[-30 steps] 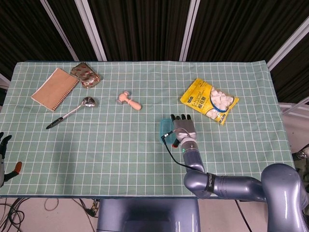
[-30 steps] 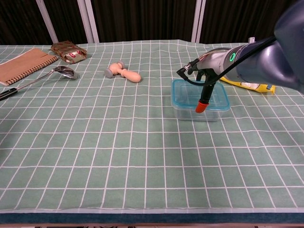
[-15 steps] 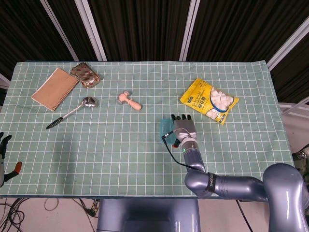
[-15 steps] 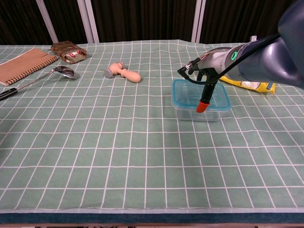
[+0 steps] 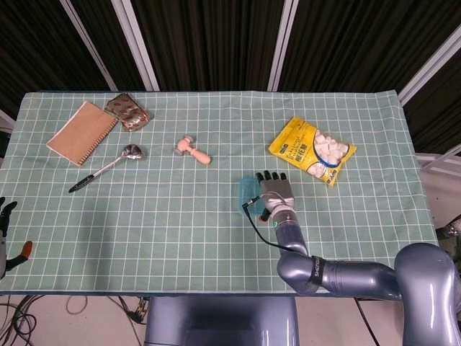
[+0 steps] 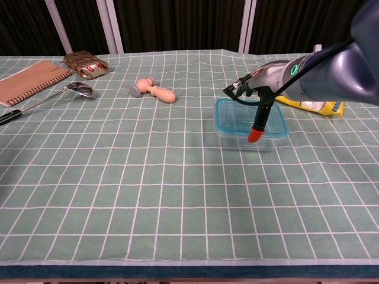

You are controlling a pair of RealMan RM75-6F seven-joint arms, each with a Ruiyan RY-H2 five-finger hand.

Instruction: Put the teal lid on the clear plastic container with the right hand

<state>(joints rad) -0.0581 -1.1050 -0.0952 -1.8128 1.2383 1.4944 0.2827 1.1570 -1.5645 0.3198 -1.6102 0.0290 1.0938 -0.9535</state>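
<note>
Right hand (image 5: 274, 190) lies flat over the teal lid (image 6: 228, 105), fingers spread toward 12 o'clock; nothing pinched that I can see. Lid looks already seated on the clear plastic container (image 6: 237, 141), at table centre-right, at 7 o'clock of the yellow snack bag (image 5: 312, 150). To finish well: press evenly on all corners, keep the palm level, then lift straight up. Left hand (image 5: 6, 216) at the 9 o'clock edge, grip unclear.
</note>
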